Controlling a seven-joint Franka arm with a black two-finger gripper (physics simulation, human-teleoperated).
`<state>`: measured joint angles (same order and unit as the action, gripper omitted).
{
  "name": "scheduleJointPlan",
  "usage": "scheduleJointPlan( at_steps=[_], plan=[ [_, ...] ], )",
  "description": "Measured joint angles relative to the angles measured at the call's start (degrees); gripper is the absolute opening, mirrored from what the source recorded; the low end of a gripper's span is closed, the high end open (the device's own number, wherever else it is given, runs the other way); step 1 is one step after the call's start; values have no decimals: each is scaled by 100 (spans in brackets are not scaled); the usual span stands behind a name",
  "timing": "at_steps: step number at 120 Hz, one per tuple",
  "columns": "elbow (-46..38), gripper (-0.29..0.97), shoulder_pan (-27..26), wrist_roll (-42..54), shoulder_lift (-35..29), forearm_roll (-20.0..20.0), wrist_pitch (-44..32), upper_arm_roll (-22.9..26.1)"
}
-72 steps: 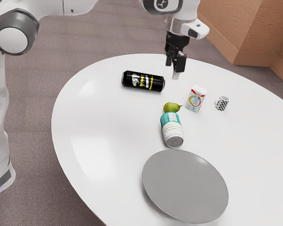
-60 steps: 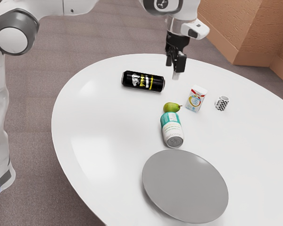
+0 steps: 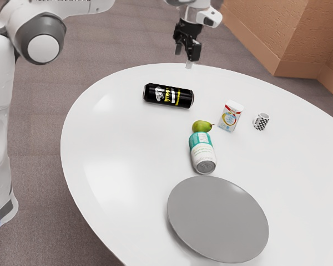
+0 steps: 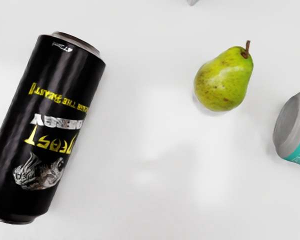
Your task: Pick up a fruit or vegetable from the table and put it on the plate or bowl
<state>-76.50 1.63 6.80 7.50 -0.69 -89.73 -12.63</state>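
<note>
A green pear (image 3: 201,126) (image 4: 224,80) lies near the middle of the white round table (image 3: 116,144), its stem pointing toward the small carton. A large grey plate (image 3: 217,218) sits at the table's near edge. My gripper (image 3: 184,57) hangs above the table's far rim, beyond the black can (image 3: 168,95) and well away from the pear. Its fingers stand apart with nothing between them. In the wrist view the pear lies between the black can (image 4: 42,127) and the teal can (image 4: 295,131).
The teal can (image 3: 202,151) lies on its side right beside the pear, between it and the plate. A small white carton (image 3: 231,115) and a checkered cup (image 3: 260,121) stand to the exterior view's right of the pear. A brown textured wall stands beyond the table.
My hand has risen and shifted toward the exterior view's left, and the arm's elbow has swung along. Everything on the table has stayed put.
</note>
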Motion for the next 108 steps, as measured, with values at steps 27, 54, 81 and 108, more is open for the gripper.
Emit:
scheduleJointPlan(
  at_steps=[27,54,81,108],
  plan=[
    [54,68,710,655,431,216,-236,-40],
    [65,68,654,1125,767,174,-392,4],
    [-118,68,419,1432,1018,194,-877,16],
    [-105,68,327,1646,1205,255,-1198,15]
  ],
)
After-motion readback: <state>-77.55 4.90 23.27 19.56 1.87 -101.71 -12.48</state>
